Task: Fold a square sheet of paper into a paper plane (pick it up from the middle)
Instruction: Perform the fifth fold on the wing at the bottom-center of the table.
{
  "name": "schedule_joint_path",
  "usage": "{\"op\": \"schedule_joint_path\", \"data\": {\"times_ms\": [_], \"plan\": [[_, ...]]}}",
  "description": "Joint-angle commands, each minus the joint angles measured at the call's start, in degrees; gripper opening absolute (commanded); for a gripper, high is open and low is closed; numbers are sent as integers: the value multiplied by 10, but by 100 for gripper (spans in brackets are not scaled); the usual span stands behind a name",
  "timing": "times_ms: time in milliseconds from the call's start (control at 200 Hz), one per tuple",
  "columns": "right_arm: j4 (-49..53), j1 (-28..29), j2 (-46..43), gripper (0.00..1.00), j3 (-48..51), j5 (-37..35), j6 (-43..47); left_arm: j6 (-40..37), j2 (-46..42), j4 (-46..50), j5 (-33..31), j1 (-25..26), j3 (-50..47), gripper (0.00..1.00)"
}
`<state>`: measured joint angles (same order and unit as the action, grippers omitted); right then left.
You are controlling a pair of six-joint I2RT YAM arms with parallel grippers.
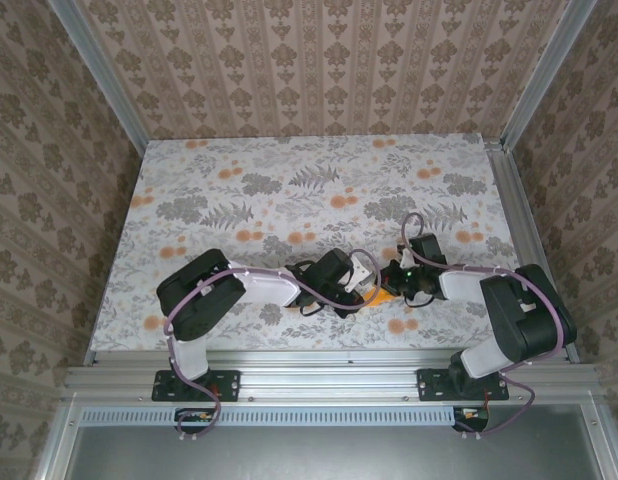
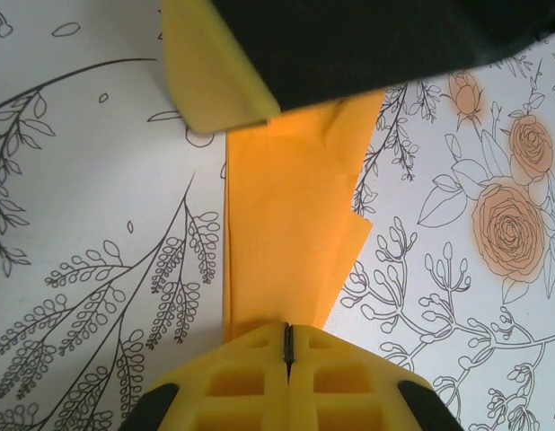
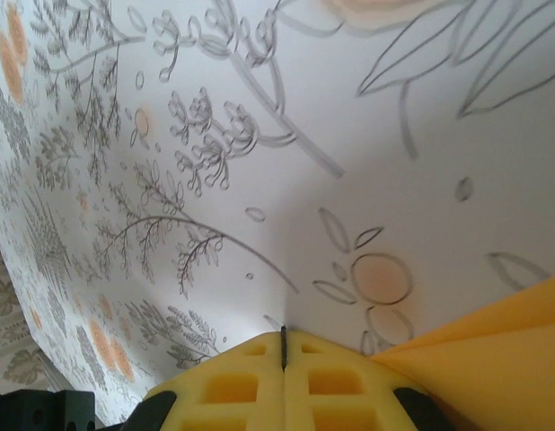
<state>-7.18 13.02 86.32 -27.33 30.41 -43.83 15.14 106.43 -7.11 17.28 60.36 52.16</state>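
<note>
Counter (image 1: pixel 289 190) is carrying the orange sheet (image 2: pixel 291 242), folded to a narrow strip, lying flat between your hands near the front edge. Left hand (image 2: pixel 286 337) and right hand (image 3: pixel 284 341) are both pressed together, tips at opposite strip ends. You're likely creasing: slide flat along the fold, no snagging.

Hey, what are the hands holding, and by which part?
Cannot tell: left hand, shut, meets one end of the paper, pinching or pressing; right hand shut beside it.
</note>
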Motion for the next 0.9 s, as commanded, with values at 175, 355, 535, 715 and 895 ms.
{"op": "schedule_joint_path", "data": {"times_ms": [175, 355, 535, 715, 895], "plan": [[6, -68, 10, 6, 5, -46, 22, -10, 46, 175, -47, -4, -65, 0], [-8, -103, 9, 6, 11, -32, 21, -6, 39, 174, -46, -5, -75, 0], [-14, -112, 9, 6, 6, -36, 9, -4, 32, 179, -44, -5, -78, 0], [-15, -122, 11, 7, -1, -34, 9, 0, 18, 187, -41, -6, -84, 0], [-25, -122, 20, 7, -4, -32, 9, 11, -11, 193, -38, -5, -103, 0]]}}
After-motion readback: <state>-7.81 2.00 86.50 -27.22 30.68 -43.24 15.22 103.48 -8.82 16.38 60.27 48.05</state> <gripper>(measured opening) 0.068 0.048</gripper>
